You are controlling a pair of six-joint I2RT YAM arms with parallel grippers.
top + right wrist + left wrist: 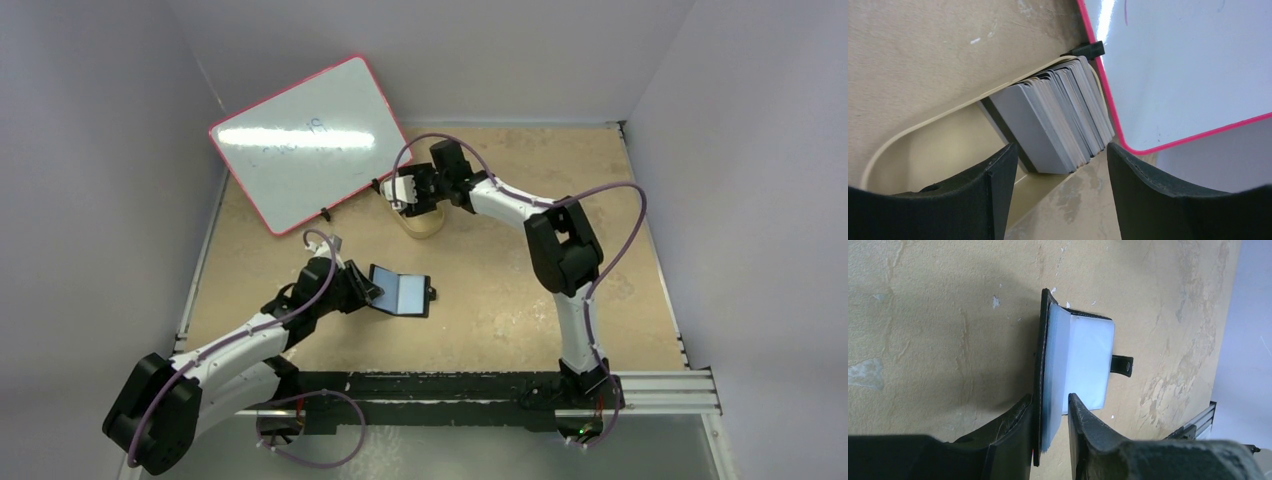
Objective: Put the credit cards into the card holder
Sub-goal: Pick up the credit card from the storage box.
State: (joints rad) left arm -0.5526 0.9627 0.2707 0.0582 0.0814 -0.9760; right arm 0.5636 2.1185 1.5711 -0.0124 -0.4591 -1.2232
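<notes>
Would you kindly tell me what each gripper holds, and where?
Nothing: left gripper, unclamped, straddles the open card holder; right gripper hangs open over the credit cards.

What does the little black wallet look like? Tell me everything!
The card holder is a small black bifold, leathery-looking, lying open on the tan table. Inside are pale blue-white plastic pockets, and a black snap tab sticks out one side. One cover stands tilted up between the open jaws of the left gripper.
</notes>
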